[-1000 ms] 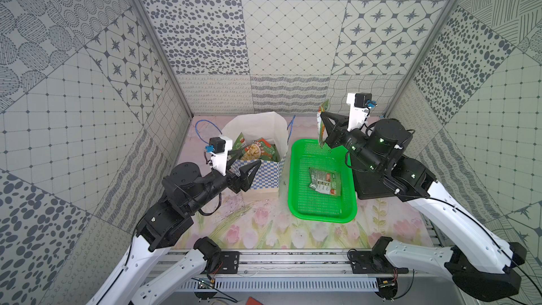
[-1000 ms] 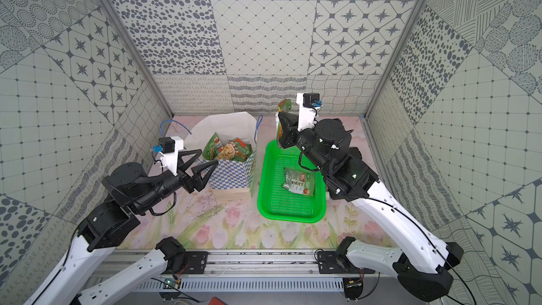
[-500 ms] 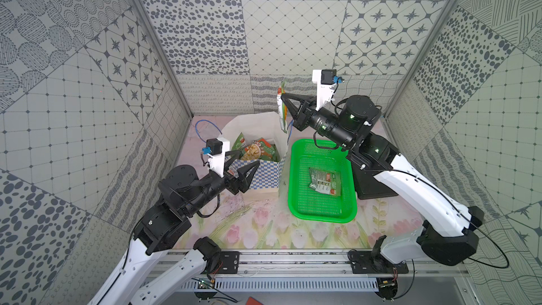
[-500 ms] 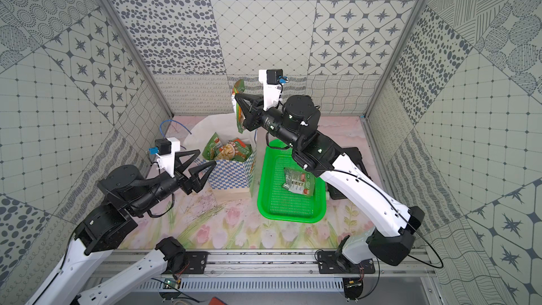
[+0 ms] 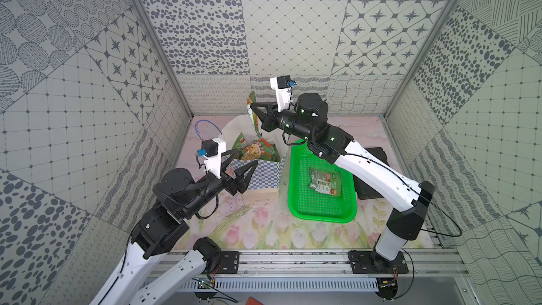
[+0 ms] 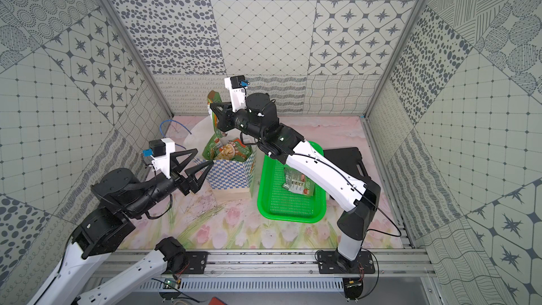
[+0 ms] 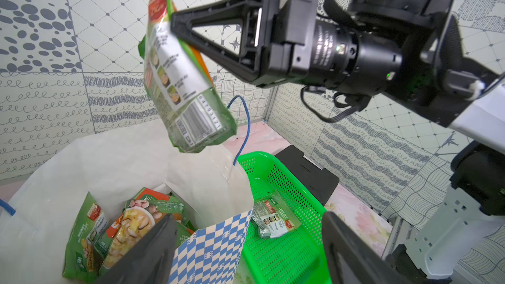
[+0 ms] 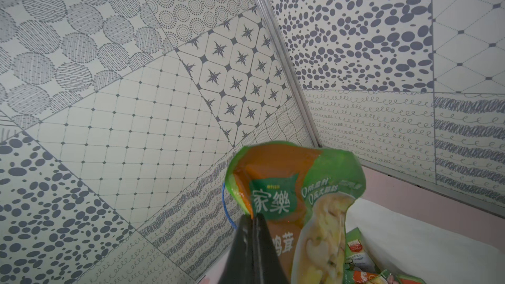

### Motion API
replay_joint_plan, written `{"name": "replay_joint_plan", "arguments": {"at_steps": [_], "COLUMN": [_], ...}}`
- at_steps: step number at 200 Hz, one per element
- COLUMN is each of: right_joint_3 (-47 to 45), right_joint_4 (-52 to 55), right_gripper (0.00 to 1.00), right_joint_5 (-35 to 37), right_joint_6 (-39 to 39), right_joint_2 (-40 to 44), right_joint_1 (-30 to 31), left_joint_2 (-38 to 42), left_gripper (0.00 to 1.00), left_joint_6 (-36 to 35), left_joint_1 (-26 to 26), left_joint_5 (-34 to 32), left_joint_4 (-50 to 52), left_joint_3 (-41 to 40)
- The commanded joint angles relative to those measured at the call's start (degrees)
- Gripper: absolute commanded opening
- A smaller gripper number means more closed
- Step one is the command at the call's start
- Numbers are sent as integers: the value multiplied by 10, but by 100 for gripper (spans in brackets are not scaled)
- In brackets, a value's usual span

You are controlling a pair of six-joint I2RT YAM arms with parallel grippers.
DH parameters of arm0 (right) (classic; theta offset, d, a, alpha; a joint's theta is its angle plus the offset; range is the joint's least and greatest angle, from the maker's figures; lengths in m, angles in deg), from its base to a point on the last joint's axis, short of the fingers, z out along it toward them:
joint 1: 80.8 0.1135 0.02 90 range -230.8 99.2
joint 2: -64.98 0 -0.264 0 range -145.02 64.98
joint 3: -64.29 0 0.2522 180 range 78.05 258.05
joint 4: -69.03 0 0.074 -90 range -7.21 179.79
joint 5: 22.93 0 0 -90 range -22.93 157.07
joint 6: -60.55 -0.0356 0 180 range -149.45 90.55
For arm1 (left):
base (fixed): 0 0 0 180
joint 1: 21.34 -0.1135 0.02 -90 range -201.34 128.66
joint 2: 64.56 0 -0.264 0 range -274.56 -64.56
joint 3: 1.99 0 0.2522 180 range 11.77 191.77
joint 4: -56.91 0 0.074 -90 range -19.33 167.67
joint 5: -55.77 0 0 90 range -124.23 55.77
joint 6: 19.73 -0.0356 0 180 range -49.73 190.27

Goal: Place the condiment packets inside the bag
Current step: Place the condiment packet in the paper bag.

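With the right jaws clamped on a packet above the bag and the left jaws apart beside the bag, I should lower the packet inside the rim before releasing.

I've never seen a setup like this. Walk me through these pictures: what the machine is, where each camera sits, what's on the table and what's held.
This is a robot with two arms, each ending in a two-fingered gripper. Two pictures look down on the whole scene; the other two come from cameras on the arms' wrists. On the flowered table stand a white paper bag with a blue checkered band and a green basket. Several packets lie in the bag; a lone packet lies in the basket. The right gripper is shut on a green packet hanging above the bag's mouth. The left gripper is open at the bag's front edge, holding nothing.
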Motion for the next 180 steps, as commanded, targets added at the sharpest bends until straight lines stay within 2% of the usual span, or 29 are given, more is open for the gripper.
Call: {"name": "replay_joint_plan", "arguments": {"at_steps": [1, 42, 91, 125, 135, 139, 171, 180], "right_joint_3": [30, 6, -62, -89, -91, -92, -88, -92], "right_joint_4": [8, 29, 53, 61, 64, 66, 88, 92], "right_gripper": [0, 0, 0, 0, 22, 27, 50, 54], "right_joint_5": [13, 20, 119, 132, 131, 131, 120, 115], "right_joint_6": [2, -2, 2, -1, -1, 0, 6, 9], "right_joint_2": [-26, -40, 19, 31, 36, 39, 73, 86], "right_joint_1": [3, 3, 6, 6, 5, 5, 6, 6], "left_joint_2": [6, 10, 10, 8, 5, 4, -5, -6], "left_gripper": [86, 86, 86, 86, 86, 86, 86, 86], "left_joint_6": [-6, -7, -5, -4, -4, -4, -4, -3], "left_joint_1": [3, 3, 3, 4, 3, 4, 4, 4], "left_joint_5": [-10, -11, -7, -4, -5, -5, 1, 4], "left_joint_4": [-36, -36, -37, -38, -38, -38, -33, -33], "left_joint_3": [-3, -4, -4, -4, -4, -3, 0, 0]}}
